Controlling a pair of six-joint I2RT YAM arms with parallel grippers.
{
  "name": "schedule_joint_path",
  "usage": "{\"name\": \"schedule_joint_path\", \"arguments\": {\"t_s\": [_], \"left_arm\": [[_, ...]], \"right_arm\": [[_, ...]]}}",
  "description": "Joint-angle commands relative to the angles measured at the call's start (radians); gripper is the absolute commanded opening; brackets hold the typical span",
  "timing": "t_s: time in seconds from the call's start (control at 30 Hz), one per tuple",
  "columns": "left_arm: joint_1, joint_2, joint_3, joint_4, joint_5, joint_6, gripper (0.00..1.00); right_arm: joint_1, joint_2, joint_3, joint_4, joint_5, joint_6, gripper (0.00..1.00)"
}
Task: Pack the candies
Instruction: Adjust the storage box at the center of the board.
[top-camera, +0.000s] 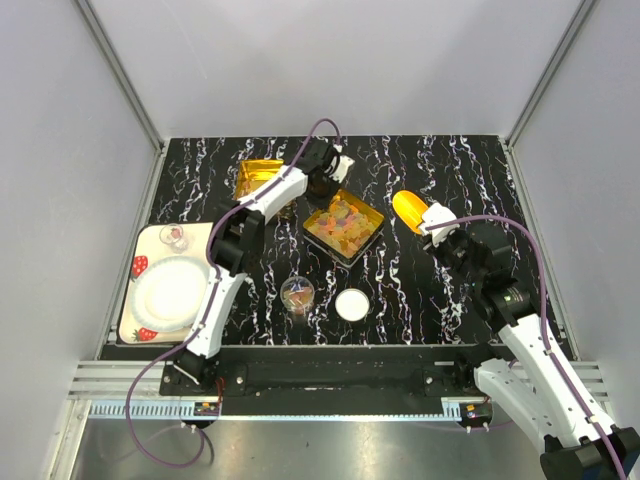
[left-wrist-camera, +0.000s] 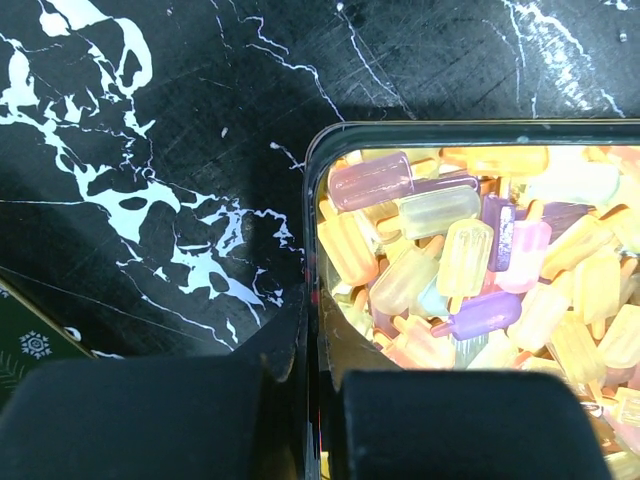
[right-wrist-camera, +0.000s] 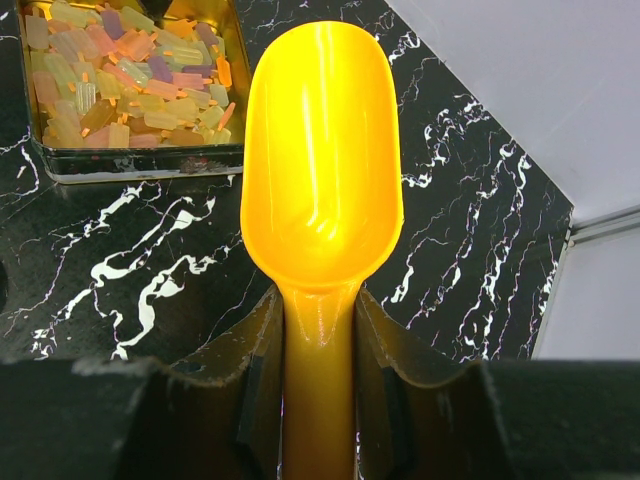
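The candies (top-camera: 343, 222) are tiny popsicle-shaped pieces in orange, yellow, pink and purple, filling a square gold tin (top-camera: 372, 234) at the table's middle. My left gripper (top-camera: 324, 188) is at the tin's far-left corner. In the left wrist view it (left-wrist-camera: 315, 330) is shut on the tin's wall (left-wrist-camera: 312, 200), one finger outside and one inside beside the candies (left-wrist-camera: 460, 270). My right gripper (top-camera: 434, 226) is right of the tin, shut on the handle of an empty yellow-orange scoop (top-camera: 409, 210). The right wrist view shows the gripper (right-wrist-camera: 320, 320), the scoop (right-wrist-camera: 322, 150) and the candies (right-wrist-camera: 125, 75).
A second gold tin (top-camera: 258, 178) lies at the back left. A small glass jar (top-camera: 297, 293) holding candies and a round white lid (top-camera: 351, 304) sit near the front. A strawberry-print tray (top-camera: 140, 262) with a white plate (top-camera: 170, 290) and a small glass (top-camera: 173, 237) is at the left.
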Motion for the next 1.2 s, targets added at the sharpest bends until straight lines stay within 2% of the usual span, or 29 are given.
{"name": "schedule_joint_path", "arguments": {"t_s": [0.0,0.57,0.93,1.17], "left_arm": [[0.030,0.001,-0.091,0.010,0.119,-0.065,0.00],[0.116,-0.113,-0.242,0.191,0.626,-0.219,0.00],[0.119,-0.154,-0.292,0.262,0.762,-0.259,0.00],[0.119,-0.191,-0.314,0.291,0.733,-0.270,0.00]], "right_arm": [[-0.004,-0.015,0.006,0.032,-0.018,0.014,0.00],[-0.002,-0.009,0.005,0.031,-0.023,0.014,0.00],[-0.004,-0.009,0.006,0.032,-0.024,0.014,0.00],[-0.005,-0.007,0.005,0.031,-0.024,0.014,0.00]]}}
